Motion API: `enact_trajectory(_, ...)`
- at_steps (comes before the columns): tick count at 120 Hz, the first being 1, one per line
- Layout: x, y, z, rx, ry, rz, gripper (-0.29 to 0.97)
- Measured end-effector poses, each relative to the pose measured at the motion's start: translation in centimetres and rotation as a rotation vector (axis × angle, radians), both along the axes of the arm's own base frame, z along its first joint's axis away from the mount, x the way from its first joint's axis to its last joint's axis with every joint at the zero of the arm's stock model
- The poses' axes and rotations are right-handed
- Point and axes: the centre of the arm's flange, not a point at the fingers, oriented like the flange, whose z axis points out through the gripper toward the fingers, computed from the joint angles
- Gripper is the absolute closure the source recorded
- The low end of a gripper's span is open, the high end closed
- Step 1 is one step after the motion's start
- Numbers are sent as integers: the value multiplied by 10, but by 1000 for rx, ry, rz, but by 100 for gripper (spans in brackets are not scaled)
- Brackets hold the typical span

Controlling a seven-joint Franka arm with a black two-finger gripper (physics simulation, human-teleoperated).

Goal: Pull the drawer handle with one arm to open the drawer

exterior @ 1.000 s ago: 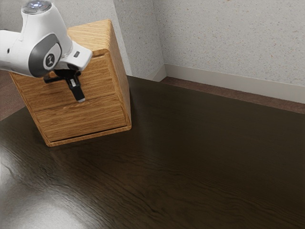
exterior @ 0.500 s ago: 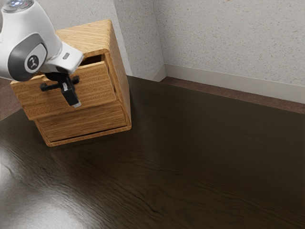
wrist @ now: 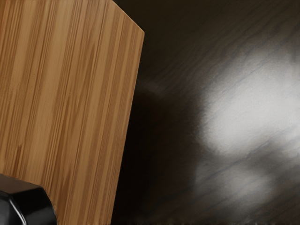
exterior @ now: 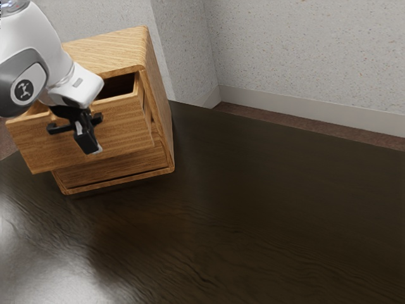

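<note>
Dark desk (exterior: 253,221); upon it, at the exterior view's left, top drawer (exterior: 120,126) standing partly out of its wooden cabinet (exterior: 158,101), black handle (exterior: 57,127) clamped in the gripper (exterior: 87,140) so a pull carries it outward, task seemingly well along; speckled wall (exterior: 304,44) behind.
</note>
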Motion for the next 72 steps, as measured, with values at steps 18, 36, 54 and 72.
enact_trajectory(18,-17,-109,68,44,-75,-170,49)
enact_trajectory(36,-36,-172,114,18,-98,-254,20)
enact_trajectory(54,-53,-185,123,-67,-17,-217,8)
enact_trajectory(72,-43,-202,92,-114,119,-169,3)
